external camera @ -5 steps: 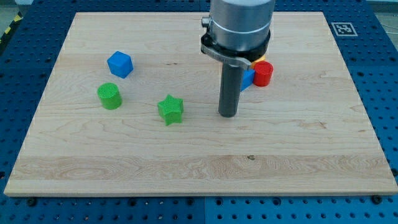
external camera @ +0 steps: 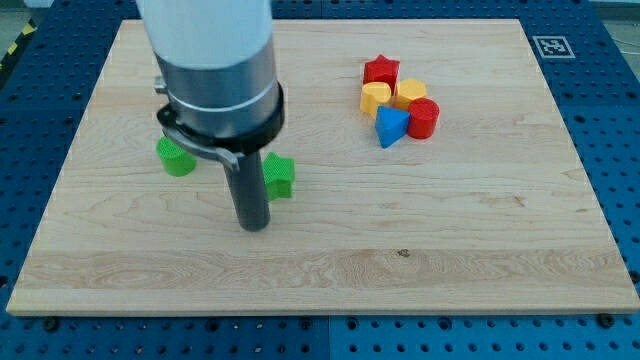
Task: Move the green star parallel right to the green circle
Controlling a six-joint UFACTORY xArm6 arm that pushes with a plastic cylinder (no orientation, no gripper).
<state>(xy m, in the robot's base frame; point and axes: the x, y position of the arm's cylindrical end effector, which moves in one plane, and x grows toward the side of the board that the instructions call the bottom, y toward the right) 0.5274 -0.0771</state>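
Note:
The green star [external camera: 280, 175] lies on the wooden board [external camera: 480, 230], left of centre, partly hidden by my rod. The green circle [external camera: 176, 158] sits further to the view's left, its top covered by the arm. My tip [external camera: 253, 226] rests on the board just below and left of the green star, close to it; contact cannot be made out. The tip is to the lower right of the green circle.
A cluster sits at the upper right: a red star [external camera: 381, 70], two yellow blocks [external camera: 375, 97] [external camera: 410, 92], a blue triangular block [external camera: 391, 126] and a red cylinder [external camera: 424, 118]. The arm body hides the area above the green blocks.
My tip has moved left across the board, from right of the green star to its lower left. The arm now hides the blue cube and uncovers the block cluster. The green blocks have not moved.

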